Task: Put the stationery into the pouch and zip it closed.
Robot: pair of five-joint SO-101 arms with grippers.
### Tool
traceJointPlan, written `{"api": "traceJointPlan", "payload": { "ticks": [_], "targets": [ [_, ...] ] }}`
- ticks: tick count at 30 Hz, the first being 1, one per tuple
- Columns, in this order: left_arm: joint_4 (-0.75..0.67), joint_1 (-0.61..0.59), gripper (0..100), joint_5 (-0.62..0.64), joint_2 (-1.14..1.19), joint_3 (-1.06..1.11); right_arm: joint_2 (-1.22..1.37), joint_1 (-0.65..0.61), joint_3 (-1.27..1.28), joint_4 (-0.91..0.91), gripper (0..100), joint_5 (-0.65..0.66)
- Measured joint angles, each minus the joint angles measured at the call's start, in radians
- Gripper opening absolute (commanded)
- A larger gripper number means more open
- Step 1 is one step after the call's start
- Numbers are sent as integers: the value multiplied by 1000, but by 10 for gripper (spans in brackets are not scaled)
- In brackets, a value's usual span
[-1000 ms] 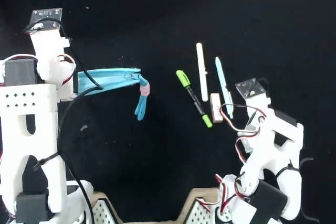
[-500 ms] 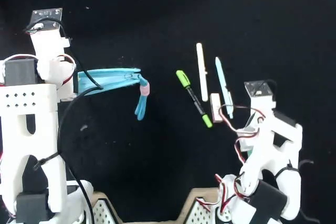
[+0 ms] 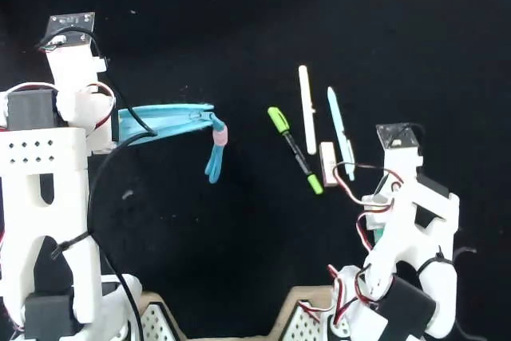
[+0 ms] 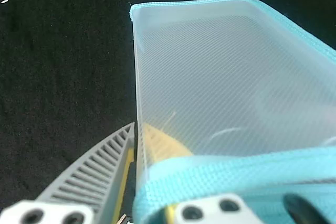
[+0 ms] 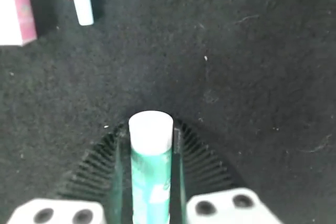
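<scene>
Nearest the base, the right gripper [image 5: 151,129] is clamping a teal-and-white stick [image 5: 150,150] between its jaws, the white end pointing out past the fingertips and hanging just above the black table [image 5: 252,51]. Just ahead of it the loose pieces are lying close together: the eraser [image 3: 327,164] nearest, the green highlighter [image 3: 294,149] slanting beside it, and the light blue pen [image 3: 340,124] and white pen [image 3: 306,109] a little beyond, both running away from the arms. Farther off, well across the table on the left arm's side, the pouch [image 3: 164,123] is waiting. The left gripper [image 4: 137,150] is pinching it shut-jawed at one end and holding it on edge. Its long axis is running across the table, and the free end with the zip pull [image 3: 215,149] is facing the right arm. So the held stick is probably needing a sideways carry toward the left, then a turn to line up with that axis before it slides in.
</scene>
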Motion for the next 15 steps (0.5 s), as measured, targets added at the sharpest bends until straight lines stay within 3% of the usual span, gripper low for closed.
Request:
{"api": "traceJointPlan", "payload": {
  "ticks": [9, 15],
  "targets": [
    [0, 0, 30, 0, 0, 0, -199, -8, -282, 374, 10, -3],
    [0, 0, 30, 0, 0, 0, -474, -101, -336, 509, 10, -8]
  ]
}}
